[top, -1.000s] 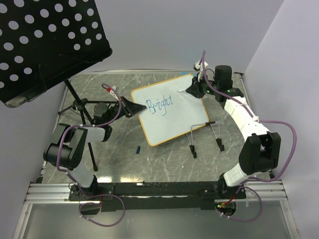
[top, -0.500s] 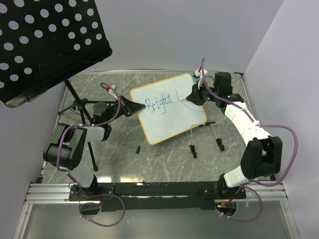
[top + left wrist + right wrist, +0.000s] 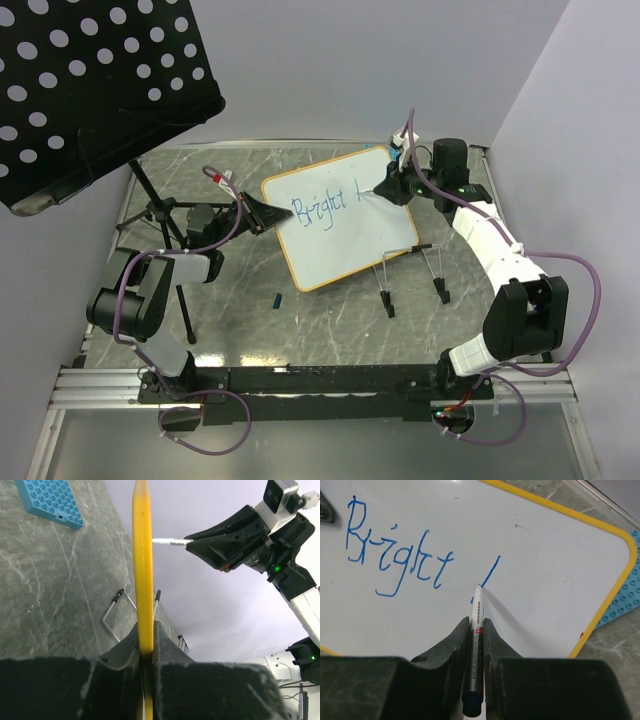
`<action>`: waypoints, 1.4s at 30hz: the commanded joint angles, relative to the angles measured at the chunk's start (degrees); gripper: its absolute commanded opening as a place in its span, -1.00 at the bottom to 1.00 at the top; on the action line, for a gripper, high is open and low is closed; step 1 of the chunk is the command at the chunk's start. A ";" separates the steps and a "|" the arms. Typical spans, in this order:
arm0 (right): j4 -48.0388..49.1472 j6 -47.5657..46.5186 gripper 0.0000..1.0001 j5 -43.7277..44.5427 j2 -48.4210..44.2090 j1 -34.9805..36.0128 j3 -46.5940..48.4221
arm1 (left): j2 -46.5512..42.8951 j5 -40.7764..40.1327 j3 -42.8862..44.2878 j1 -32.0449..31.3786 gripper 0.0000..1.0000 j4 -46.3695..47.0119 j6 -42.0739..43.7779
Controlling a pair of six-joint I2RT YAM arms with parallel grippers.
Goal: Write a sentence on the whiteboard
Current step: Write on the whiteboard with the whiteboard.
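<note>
The whiteboard (image 3: 350,240), white with a yellow-orange rim, lies tilted at the table's middle. On it the blue word "Bright" (image 3: 318,207) stands with one slanted stroke (image 3: 357,193) after it; both also show in the right wrist view, the word (image 3: 395,555) and the stroke (image 3: 491,571). My left gripper (image 3: 268,217) is shut on the board's left edge; its rim (image 3: 142,555) shows edge-on between the fingers. My right gripper (image 3: 385,185) is shut on a marker (image 3: 476,625), its tip touching the board partway along the stroke.
A black perforated music stand (image 3: 100,80) overhangs the far left, its tripod by the left arm. A wire stand with two black feet (image 3: 415,265) sits off the board's near right corner. A blue studded plate (image 3: 625,595) lies beyond the board's right edge. A small blue cap (image 3: 277,297) lies on the table.
A blue stroke has appeared to the right of "Bright". My right gripper with the marker moved a little along the board there. My left gripper has kept its hold.
</note>
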 commanded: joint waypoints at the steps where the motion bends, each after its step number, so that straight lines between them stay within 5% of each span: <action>1: 1.36 0.92 -1.00 -0.36 1.36 0.36 3.77 | -3.12 0.87 3.19 -0.11 -0.98 16.68 -3.20; 42: -2.78 -3.03 -1.00 0.08 -1.89 2.39 -0.70 | -3.47 0.78 2.75 0.95 -0.98 16.95 -3.02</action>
